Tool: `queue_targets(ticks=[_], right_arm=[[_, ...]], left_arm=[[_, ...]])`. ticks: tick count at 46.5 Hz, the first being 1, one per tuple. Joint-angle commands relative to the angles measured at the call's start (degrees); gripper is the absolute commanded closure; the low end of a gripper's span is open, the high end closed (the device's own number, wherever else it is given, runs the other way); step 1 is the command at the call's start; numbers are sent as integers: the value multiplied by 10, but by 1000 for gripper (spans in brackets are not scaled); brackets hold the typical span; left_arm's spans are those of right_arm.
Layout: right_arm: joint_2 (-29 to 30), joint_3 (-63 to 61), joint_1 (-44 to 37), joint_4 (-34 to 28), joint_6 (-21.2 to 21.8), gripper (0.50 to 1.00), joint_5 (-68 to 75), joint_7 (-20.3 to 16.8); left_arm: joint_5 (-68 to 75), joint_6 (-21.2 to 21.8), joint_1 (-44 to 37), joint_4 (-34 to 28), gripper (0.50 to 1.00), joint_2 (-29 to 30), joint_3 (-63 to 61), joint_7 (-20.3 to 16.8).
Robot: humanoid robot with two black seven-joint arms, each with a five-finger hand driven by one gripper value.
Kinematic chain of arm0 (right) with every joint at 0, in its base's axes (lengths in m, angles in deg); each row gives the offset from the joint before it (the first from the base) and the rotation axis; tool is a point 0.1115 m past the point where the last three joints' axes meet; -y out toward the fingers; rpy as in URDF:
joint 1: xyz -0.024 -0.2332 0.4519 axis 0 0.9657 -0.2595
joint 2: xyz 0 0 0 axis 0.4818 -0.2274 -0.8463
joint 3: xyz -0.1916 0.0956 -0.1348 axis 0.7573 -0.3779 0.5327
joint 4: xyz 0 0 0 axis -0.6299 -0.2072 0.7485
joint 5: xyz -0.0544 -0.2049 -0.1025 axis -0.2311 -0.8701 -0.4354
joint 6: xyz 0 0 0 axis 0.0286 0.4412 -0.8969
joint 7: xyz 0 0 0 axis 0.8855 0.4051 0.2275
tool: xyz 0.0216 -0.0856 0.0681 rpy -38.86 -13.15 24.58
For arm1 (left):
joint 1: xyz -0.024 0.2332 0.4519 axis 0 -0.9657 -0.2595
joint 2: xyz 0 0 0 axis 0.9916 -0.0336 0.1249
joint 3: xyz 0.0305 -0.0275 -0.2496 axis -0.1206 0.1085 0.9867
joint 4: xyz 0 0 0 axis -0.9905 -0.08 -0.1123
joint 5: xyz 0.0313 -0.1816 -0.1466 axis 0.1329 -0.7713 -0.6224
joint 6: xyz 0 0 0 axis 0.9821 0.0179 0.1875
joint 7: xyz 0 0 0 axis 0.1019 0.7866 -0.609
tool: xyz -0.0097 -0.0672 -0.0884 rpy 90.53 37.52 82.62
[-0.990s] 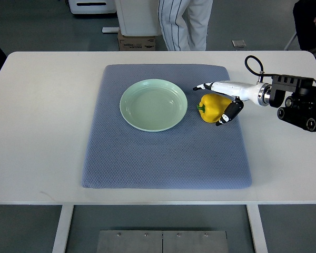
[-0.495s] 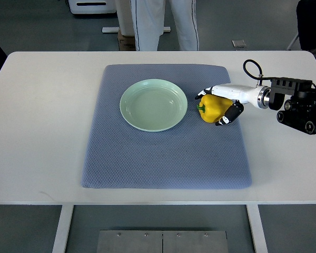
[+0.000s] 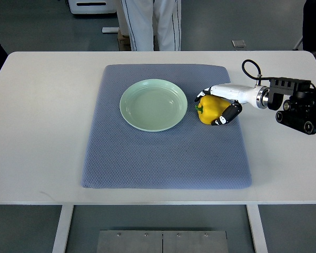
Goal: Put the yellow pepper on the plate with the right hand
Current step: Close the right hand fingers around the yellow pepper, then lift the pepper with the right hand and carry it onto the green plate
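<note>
A yellow pepper (image 3: 209, 109) with a green stem lies on the blue-grey mat (image 3: 166, 153), just right of the pale green plate (image 3: 154, 104). The plate holds nothing. My right hand (image 3: 215, 108) comes in from the right edge and is wrapped around the pepper: white fingers (image 3: 206, 92) curl over its far side and the black-tipped thumb presses its near side. The pepper still rests on the mat. The left arm is out of view.
The mat covers the middle of a white table (image 3: 37, 121). A person in striped trousers (image 3: 147, 23) stands beyond the far edge. My right forearm with its black camera block (image 3: 300, 108) hovers over the table's right side.
The right hand's fingers have closed in around the pepper, from spread beside it to gripping it. The person behind the table has walked to the left.
</note>
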Motion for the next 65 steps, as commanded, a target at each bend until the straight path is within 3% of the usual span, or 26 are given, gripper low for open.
queue_targets(ticks=[1, 6, 12, 57, 65], right_arm=[[0, 0, -1, -1, 0, 1000, 0, 0], [0, -1, -1, 0, -1, 1000, 0, 4], [34, -8, 19, 60, -22, 1000, 13, -14], [46, -9, -57, 58, -18, 1000, 18, -4], [76, -9, -54, 59, -18, 1000, 20, -5]], left_arm=[[0, 0, 0, 0, 500, 0, 0, 0], [0, 0, 0, 0, 500, 0, 0, 0], [0, 0, 0, 0, 500, 0, 0, 0], [0, 0, 0, 0, 500, 0, 0, 0], [0, 0, 0, 0, 500, 0, 0, 0]])
